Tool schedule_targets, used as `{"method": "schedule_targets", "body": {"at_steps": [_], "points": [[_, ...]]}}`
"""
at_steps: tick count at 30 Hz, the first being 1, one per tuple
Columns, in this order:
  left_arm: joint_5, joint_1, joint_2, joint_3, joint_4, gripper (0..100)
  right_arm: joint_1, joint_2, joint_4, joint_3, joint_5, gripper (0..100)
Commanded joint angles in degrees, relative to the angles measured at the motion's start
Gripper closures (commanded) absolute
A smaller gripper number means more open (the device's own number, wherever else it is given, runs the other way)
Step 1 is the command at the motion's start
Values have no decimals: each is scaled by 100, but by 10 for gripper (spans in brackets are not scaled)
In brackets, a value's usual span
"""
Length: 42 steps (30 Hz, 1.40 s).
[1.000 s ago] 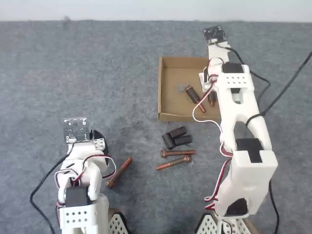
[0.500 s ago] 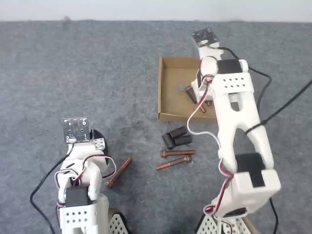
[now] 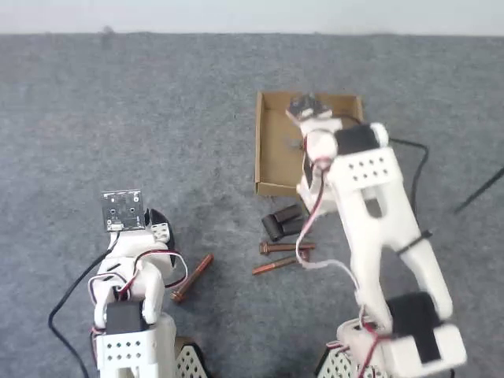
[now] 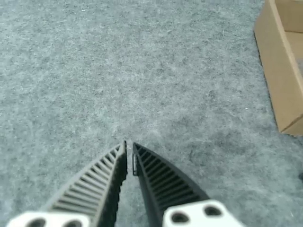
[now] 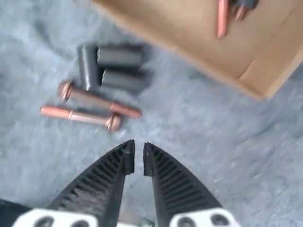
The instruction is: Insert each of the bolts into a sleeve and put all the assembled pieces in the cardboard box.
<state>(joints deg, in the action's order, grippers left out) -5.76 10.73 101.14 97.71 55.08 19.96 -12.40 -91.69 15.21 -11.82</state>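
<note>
The cardboard box sits at the table's middle back. In the right wrist view its corner holds a copper bolt end beside a dark sleeve. Three black sleeves lie just in front of the box, with two copper bolts beside them. A third bolt lies by the left arm. My right arm reaches over the box's front edge; its gripper is shut and empty above the carpet near the two bolts. My left gripper is shut and empty over bare carpet.
Grey carpet covers the table. A box corner stands off to the side of the left gripper. White and red cables hang from the right arm over the sleeves and bolts.
The right arm has swung from the box's far right corner to the left and pulled back toward the box's front edge. The left arm has not moved.
</note>
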Motion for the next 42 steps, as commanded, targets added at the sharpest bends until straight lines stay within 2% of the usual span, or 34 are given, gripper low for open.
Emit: {"method": "schedule_targets", "body": {"at_steps": [1, 3, 9, 15, 21, 27, 31, 39, 42], "points": [[26, 26, 105, -92, -105, 974, 189, -1121, 136, 712, -88, 992], [26, 26, 105, -92, -105, 974, 303, -1648, 312, 1266, -105, 992], [26, 26, 105, -92, -105, 974, 743, -2914, 1015, 3077, -870, 992], [26, 26, 105, -92, -105, 974, 760, -3187, 1886, 3859, -879, 992], [26, 26, 105, -92, -105, 974, 760, -2457, 2334, 3578, -870, 992], [26, 26, 105, -92, -105, 974, 778, -840, 2800, 2690, -264, 992], [26, 26, 105, -92, -105, 974, 796, 48, 2782, 1952, -220, 992], [26, -9, 105, -92, -132, 974, 954, 576, 2782, 1046, -220, 990], [26, -9, 105, -92, -141, 973, 1165, 831, 2818, 897, -220, 928]]}}
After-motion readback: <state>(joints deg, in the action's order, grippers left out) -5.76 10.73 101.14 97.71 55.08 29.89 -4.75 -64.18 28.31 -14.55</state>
